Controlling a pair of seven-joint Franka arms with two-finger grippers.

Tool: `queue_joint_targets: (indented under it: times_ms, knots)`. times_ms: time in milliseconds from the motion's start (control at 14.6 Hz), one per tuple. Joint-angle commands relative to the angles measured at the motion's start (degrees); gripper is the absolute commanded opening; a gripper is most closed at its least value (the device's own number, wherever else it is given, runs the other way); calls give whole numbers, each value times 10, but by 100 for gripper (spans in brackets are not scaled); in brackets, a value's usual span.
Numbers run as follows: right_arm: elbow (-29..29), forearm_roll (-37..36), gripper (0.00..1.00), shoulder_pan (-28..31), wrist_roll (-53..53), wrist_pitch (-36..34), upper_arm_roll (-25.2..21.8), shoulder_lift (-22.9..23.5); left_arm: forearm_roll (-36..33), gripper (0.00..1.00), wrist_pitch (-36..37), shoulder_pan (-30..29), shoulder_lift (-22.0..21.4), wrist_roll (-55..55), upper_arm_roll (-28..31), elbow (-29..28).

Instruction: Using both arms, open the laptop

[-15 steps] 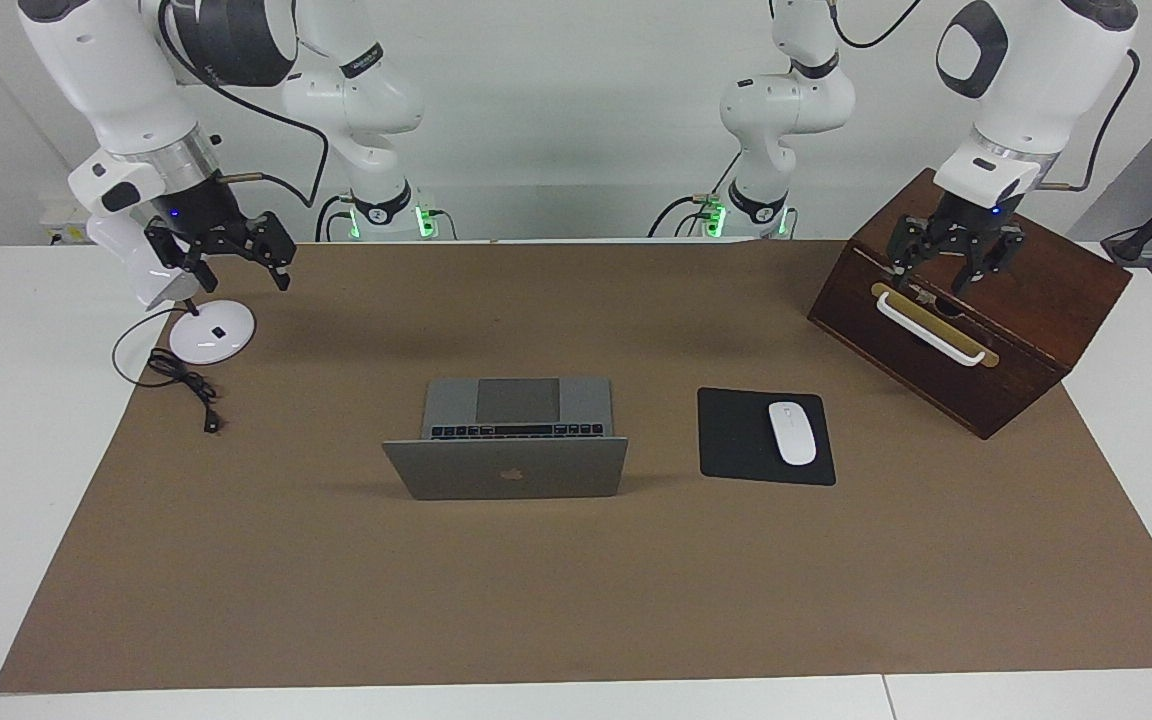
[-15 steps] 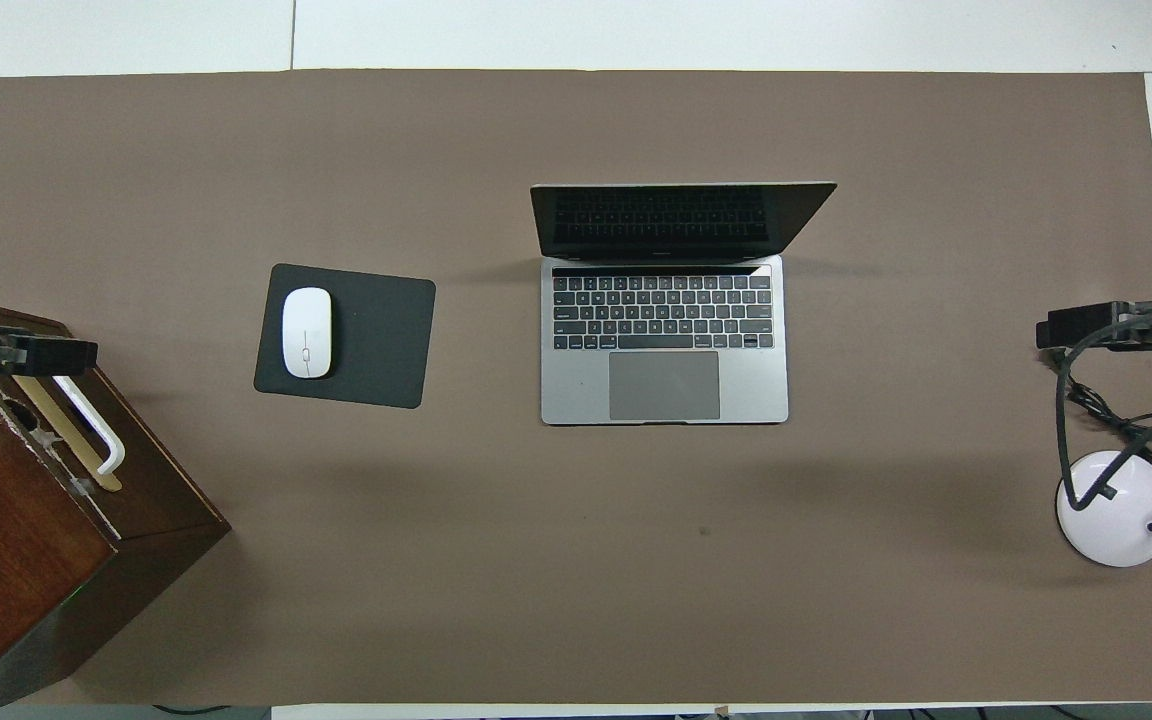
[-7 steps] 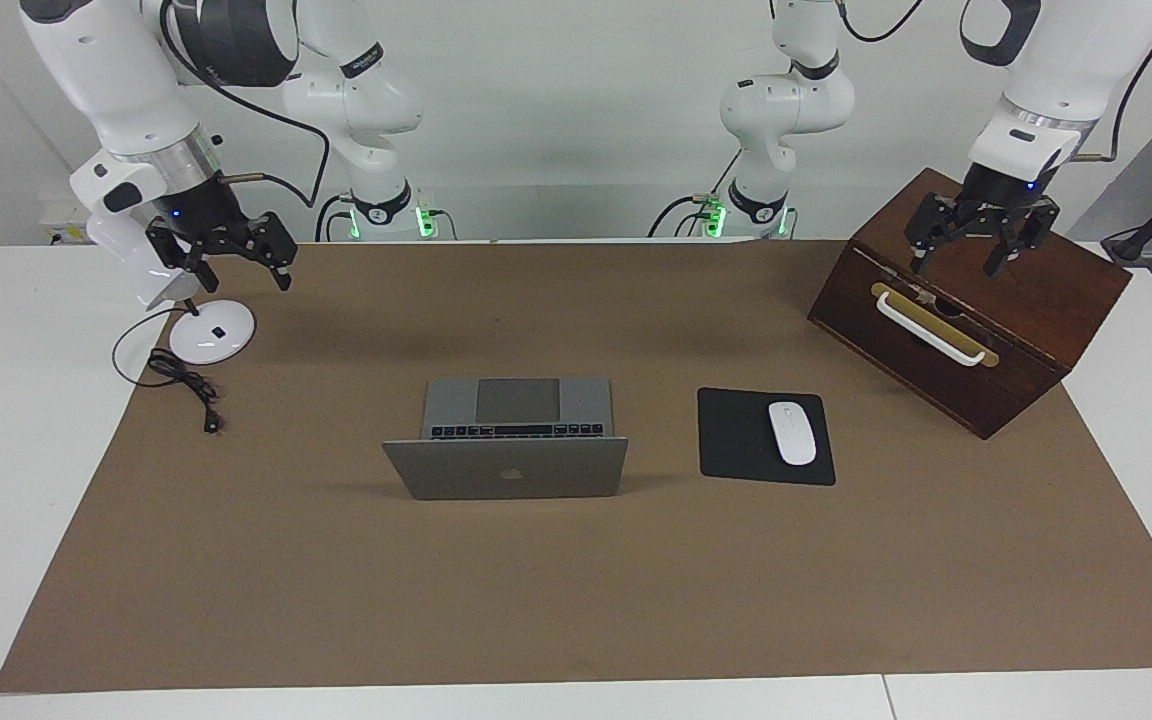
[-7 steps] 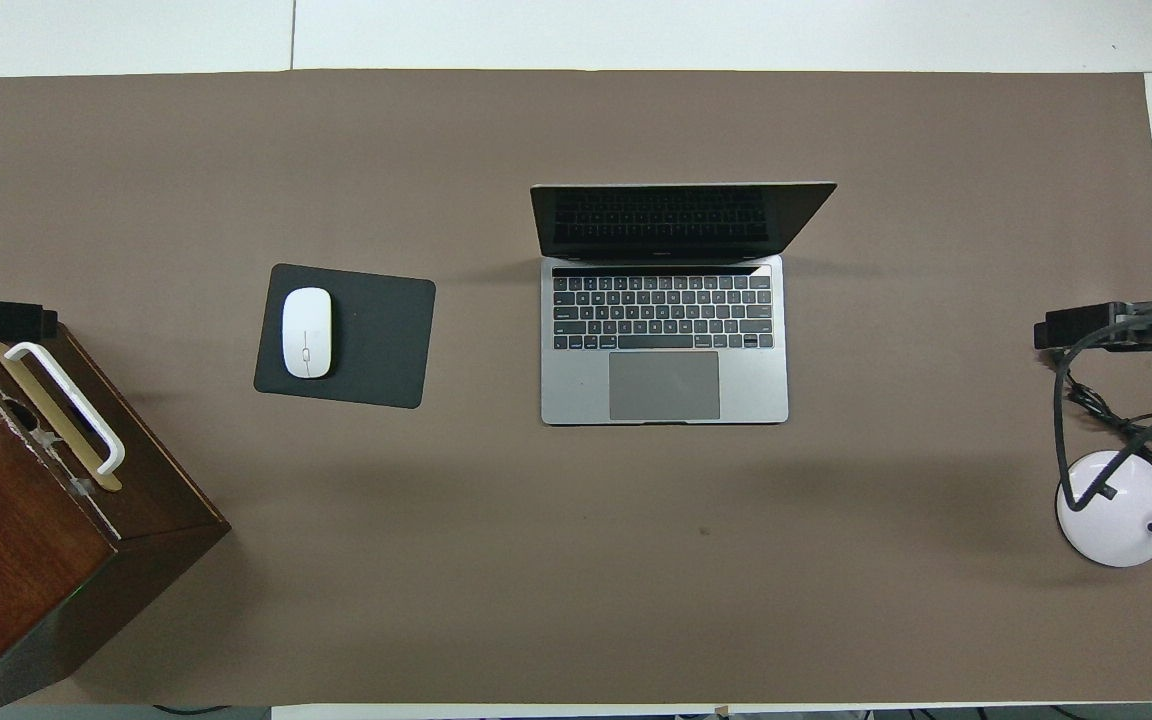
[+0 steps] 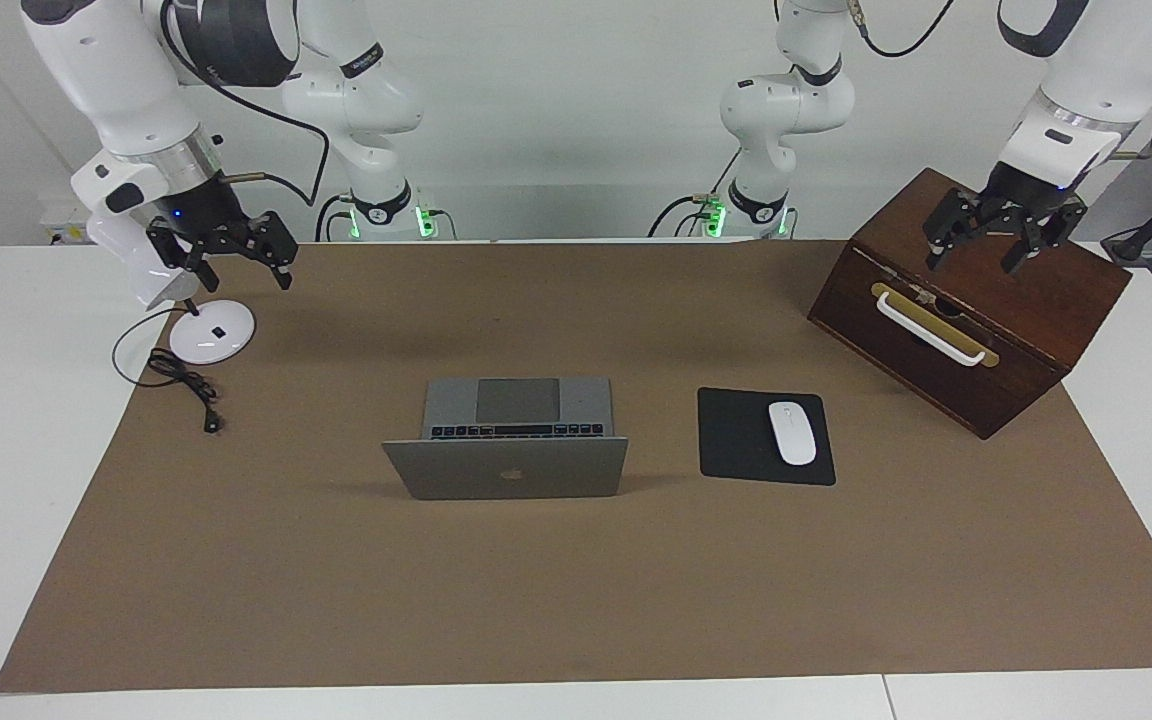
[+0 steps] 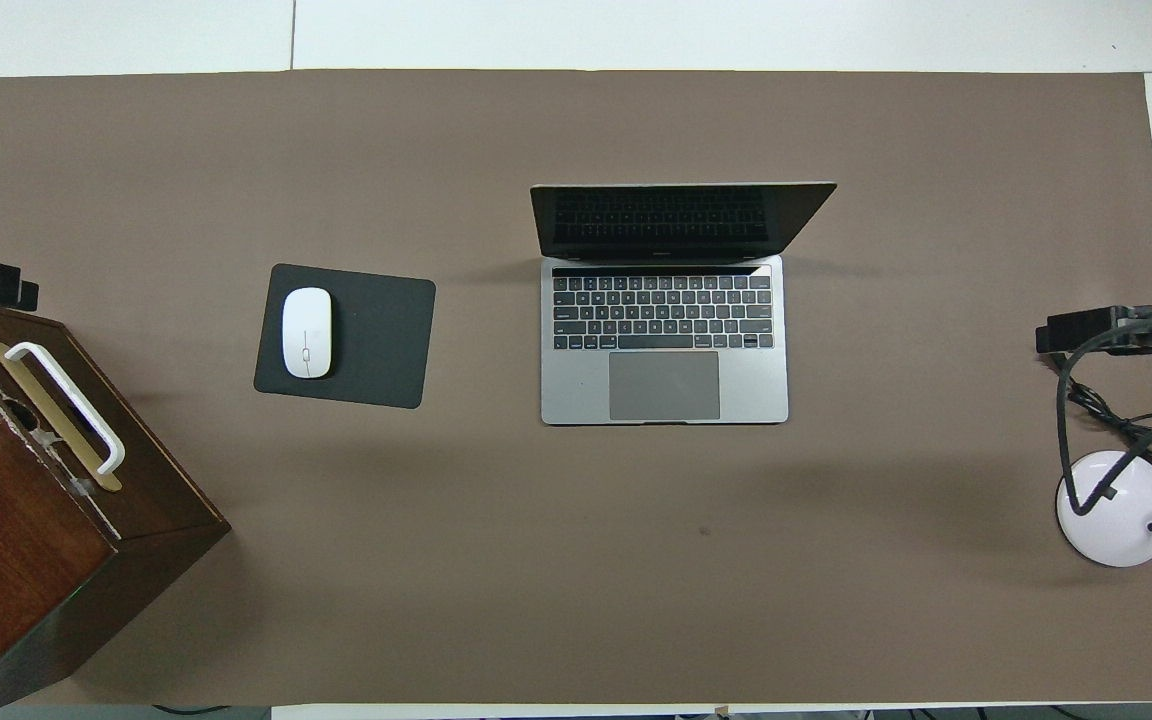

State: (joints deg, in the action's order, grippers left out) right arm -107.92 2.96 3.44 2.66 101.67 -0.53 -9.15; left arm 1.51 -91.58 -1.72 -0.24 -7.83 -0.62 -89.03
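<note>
While both arms wait raised, the left gripper [image 5: 1003,240] hangs spread wide, holding nothing, over the wooden box [image 5: 966,300]; the right gripper [image 5: 226,252] hangs spread over the worktop beside the lamp base [image 5: 212,331]. Mid-worktop [image 5: 536,600], the laptop [image 5: 516,440] sits open, mouse pad [image 5: 746,440] beside it toward the left arm's end.

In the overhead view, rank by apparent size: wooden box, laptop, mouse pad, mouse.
1. wooden box, partly cut off by the frame
2. laptop
3. mouse pad
4. mouse
The box stands taller, nearer the camera, which inflates it.
</note>
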Motion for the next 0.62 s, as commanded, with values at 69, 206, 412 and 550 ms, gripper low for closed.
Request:
queue_joint_targets:
  times_ms: [69,206,412,550]
  knots:
    - [-12,-29,100,7,13,-6,2,-12,3,100,17,-7,34,6,-5,25]
    - [-12,-33,100,7,13,-6,3,-12,4,100,17,-4,37,8,-5,19]
    - [-12,-34,100,7,12,-9,2,-13,-2,100,7,3,37,36,-5,3]
    - [-12,-34,100,7,13,-9,2,-13,-2,100,5,4,37,52,-6,3]
